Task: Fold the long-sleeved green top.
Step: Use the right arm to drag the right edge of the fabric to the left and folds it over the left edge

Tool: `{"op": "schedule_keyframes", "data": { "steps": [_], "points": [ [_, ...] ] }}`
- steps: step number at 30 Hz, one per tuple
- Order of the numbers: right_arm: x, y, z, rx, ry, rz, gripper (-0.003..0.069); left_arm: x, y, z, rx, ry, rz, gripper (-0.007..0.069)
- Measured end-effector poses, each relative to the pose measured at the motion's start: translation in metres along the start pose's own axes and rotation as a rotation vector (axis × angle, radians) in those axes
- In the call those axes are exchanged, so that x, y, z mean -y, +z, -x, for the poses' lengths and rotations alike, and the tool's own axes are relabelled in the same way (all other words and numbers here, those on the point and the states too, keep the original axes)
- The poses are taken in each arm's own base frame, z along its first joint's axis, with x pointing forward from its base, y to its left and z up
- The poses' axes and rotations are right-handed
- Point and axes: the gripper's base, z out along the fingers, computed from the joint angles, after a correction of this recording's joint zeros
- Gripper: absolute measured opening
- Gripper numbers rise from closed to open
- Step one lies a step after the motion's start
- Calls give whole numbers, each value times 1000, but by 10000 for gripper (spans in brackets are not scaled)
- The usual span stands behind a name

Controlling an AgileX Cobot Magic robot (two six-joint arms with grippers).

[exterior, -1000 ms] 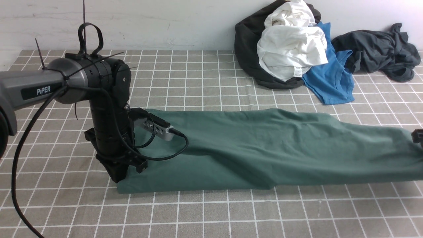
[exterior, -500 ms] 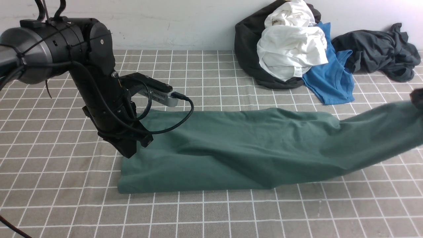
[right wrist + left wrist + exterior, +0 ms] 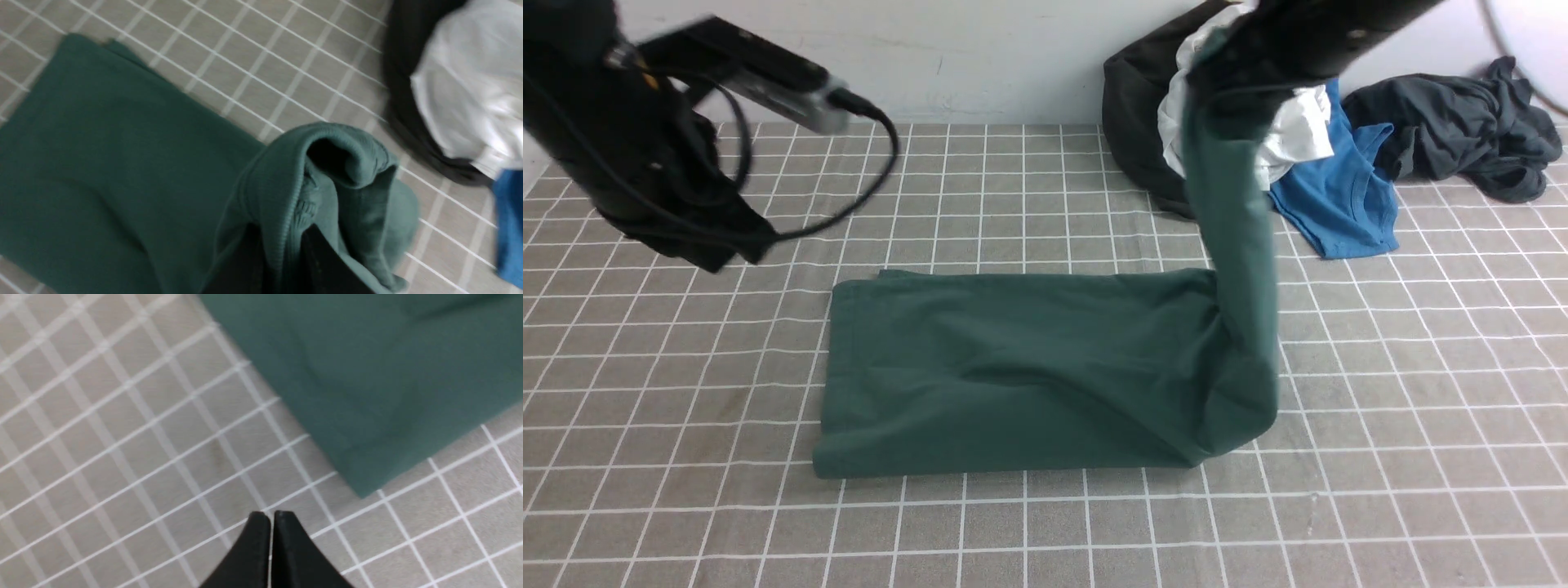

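A grey bench (image 3: 686,523) with white squares meets a white wall (image 3: 980,57) at the far side. The green top (image 3: 1013,384) lies in the middle, its right end pinched up high by the right fingers (image 3: 322,265). The left fingers (image 3: 253,547) are pressed together. A pile of clothes (image 3: 1294,135) sits far right.

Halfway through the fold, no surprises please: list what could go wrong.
1. The right gripper pinches only a bunched edge of the green long-sleeved top; it could slip out.
2. The left gripper is shut, off the top; nothing pins the flat part, which may drag.
3. The raised end hangs near the white T-shirt and might snag it.
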Motion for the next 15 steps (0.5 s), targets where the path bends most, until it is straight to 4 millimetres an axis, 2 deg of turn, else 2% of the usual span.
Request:
{"op": "schedule_keyframes", "data": {
  "steps": [1,2,3,4,6,12,15],
  "points": [
    [-3,5,0,-4,0,13,58,-1,0,0,-1,-4,1,-8],
    [-22,17,7,9,-15,62,58,-8,-18,-8,30,-38,29,-8],
    [-36,28,10,12,-27,101,58,-11,-27,-13,46,-54,45,-8],
    [-44,35,11,14,-34,123,58,-12,-30,-15,52,-59,56,-8],
    [-80,63,16,26,-74,210,58,-14,-45,-21,84,-78,76,-7],
    [-137,122,11,45,-98,326,58,-12,-46,-21,96,-87,54,-7],
    [-146,149,1,30,-67,359,59,-12,-45,-20,94,-89,43,-7]
  ]
}}
